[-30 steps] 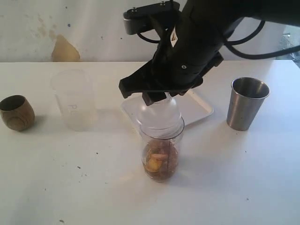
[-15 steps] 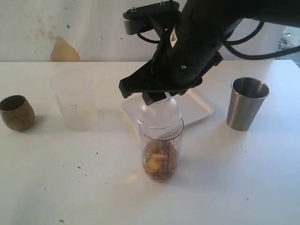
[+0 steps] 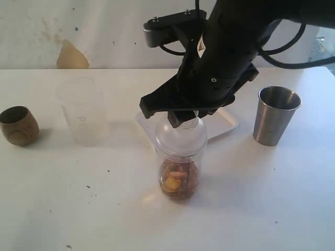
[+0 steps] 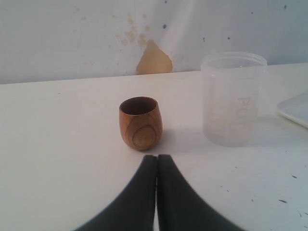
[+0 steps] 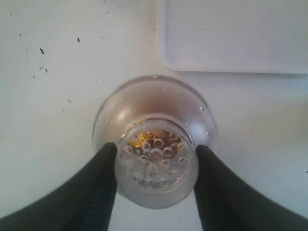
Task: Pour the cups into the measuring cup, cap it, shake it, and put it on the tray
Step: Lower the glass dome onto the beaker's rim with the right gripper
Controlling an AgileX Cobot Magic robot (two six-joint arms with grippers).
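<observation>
Measuring cup (image 3: 179, 178) stands on speckled white table (image 3: 78, 209), stained wall (image 3: 104, 31) behind

A bulky matte black right arm (image 3: 230, 42) is shown, trailed by looping black cables (image 3: 296, 65). A grey bracket (image 3: 167, 26) studded with small screws (image 3: 155, 21) and a white-and-red label (image 3: 199, 50) are carried. Right gripper (image 3: 183, 119) and left gripper (image 4: 157, 161) are fitted with smooth, tapered black fingers (image 5: 98, 192)

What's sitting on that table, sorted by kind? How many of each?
4 cups: wooden cup, steel cup, clear cup, measuring cup
1 lid
1 tray
Total: 6
</observation>
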